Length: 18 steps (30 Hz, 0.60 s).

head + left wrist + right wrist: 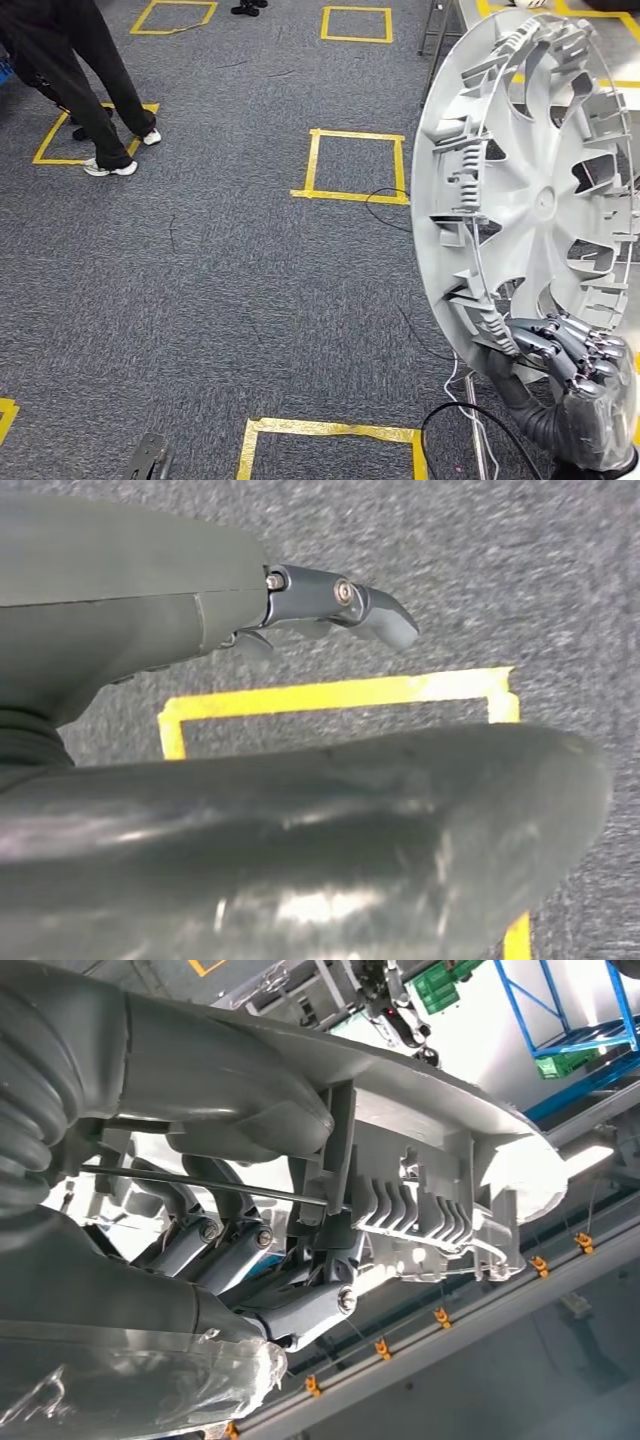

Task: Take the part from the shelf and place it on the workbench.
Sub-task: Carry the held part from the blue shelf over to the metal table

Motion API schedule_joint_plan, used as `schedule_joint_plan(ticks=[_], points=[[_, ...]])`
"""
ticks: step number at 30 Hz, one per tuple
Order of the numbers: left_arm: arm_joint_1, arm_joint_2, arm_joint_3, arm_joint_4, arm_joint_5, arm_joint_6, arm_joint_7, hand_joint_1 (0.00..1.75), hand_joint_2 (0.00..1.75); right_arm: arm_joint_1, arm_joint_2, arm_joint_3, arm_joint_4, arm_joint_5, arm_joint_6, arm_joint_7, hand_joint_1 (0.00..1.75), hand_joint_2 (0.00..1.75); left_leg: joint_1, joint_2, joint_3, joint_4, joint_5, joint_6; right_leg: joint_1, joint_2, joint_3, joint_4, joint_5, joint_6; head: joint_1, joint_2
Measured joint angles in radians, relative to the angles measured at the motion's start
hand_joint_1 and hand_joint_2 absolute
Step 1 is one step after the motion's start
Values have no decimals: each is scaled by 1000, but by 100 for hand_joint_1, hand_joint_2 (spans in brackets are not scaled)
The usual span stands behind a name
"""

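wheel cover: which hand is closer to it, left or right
Right. The right hand grips the wheel cover at its lower rim. The left hand hangs over the carpet near a yellow tape square, holding nothing.

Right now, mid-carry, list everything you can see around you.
wheel cover: one, light grey, held upright at the right of the head view, gripped at its lower rim.
tape squares: several, yellow, marked on the grey carpet.
cable: one, black, on the carpet beside the middle square.
person's legs: dark trousers, white shoes, top left.
right hand: dark fingers grip the wheel cover's rim.
left hand: grey, holds nothing, above a tape square.
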Motion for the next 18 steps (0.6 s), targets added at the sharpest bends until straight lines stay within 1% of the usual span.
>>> schedule_joint_plan(ticks=[1, 2, 3, 4, 5, 6, 7, 8, 9, 10, 11, 13, 14, 15, 16, 17, 18], points=[[0, 1, 0, 0, 1, 0, 0, 0, 0, -1, 0, 3, 0, 0, 0, -1, 175, 175, -1, 11, 1, -1, 0, 4, 1, -31, -25, 56, -31, 3, 2, 0], [1, 1, 0, 0, 2, 0, -1, 0, 0, -3, -1, 6, 0, -1, 0, -2, 175, 175, -2, 23, 1, -1, -1, 6, 2, -52, -56, 125, -67, 7, 4, 0], [2, 2, 0, 0, 4, 0, -1, 0, 0, -3, -1, 11, 0, -1, 0, -2, 175, 175, -4, 35, 1, -1, -1, 8, 1, -61, -85, 190, -95, 10, 4, 0], [3, 2, 0, 0, 6, 0, -1, 0, 0, -3, -1, 15, 0, -2, 0, -3, 175, 175, -4, 46, 1, -1, -2, 8, 1, -64, -102, 231, -107, 11, 4, 0], [4, 2, 0, 0, 7, -1, -1, 0, 0, -3, -1, 20, 1, -3, 0, -3, 175, 175, -5, 58, 2, -1, -3, 8, 1, -66, -99, 232, -100, 12, 4, 0], [4, 1, 0, 0, 8, -1, -1, 0, 0, -3, -1, 23, 1, -3, 0, -3, 175, 175, -5, 68, 4, -1, -4, 7, 1, -71, -74, 191, -75, 11, 4, 0], [3, 1, 0, 0, 8, -1, -2, 0, 0, -3, -1, 26, 1, -3, 0, -3, 175, 175, -5, 78, 7, 0, -7, 5, 1, -82, -33, 121, -43, 10, 4, 0], [3, 1, 0, 0, 8, -2, -2, 0, 0, -4, -1, 28, 1, -4, 0, -3, 175, 175, -7, 87, 11, 0, -10, 1, 4, -102, 9, 48, -20, 7, 4, 0], [3, 1, 0, 0, 9, -2, -2, 0, 0, -4, -1, 30, 1, -10, 1, -5, 175, 175, -9, 94, 13, 1, -12, -4, 6, -116, 41, -8, -4, 2, 4, 0], [3, 1, 0, 0, 9, -2, -2, 0, 0, -6, -2, 33, 1, -20, 3, -8, 175, 175, -12, 101, 15, 1, -14, -8, 8, -124, 58, -38, 1, -4, 3, 0], [3, 2, 0, 0, 9, -2, -2, 0, 0, -7, -2, 39, 1, -31, 7, -13, 175, 175, -14, 109, 17, 0, -15, -13, 11, -123, 60, -46, -1, -10, 3, 0], [3, 1, 0, 0, 9, -2, -2, 0, 0, -7, -2, 55, 1, -47, 15, -22, 175, 175, -13, 121, 20, -2, -18, -24, 10, -100, 57, -50, 4, -23, 3, 0], [3, 1, -1, 0, 9, -2, -2, 0, 0, -7, -2, 66, 1, -50, 19, -25, 175, 175, -11, 112, 18, 6, -27, -30, 8, -90, 57, -53, 7, -29, 2, 0], [3, 1, -2, 0, 9, -2, -3, 0, 0, -9, -3, 78, 0, -53, 22, -27, 175, 175, -10, 95, 7, 31, -46, -35, 5, -81, 58, -57, 9, -34, 1, 0], [4, 1, -3, 0, 9, -2, -3, 0, 0, -11, -4, 92, 0, -57, 26, -28, 175, 175, -9, 72, -15, 78, -75, -39, 3, -71, 59, -59, 11, -37, -1, 0], [5, 0, -5, 0, 9, -2, -3, 0, 0, -14, -6, 109, 0, -65, 31, -31, 175, 175, -8, 52, -47, 144, -107, -41, 2, -61, 58, -59, 11, -39, -2, 0], [7, 0, -6, 0, 9, -2, -4, 0, 0, -17, -8, 126, 0, -76, 37, -33, 175, 175, -8, 42, -83, 214, -135, -43, 2, -50, 58, -59, 11, -40, -3, 0]])
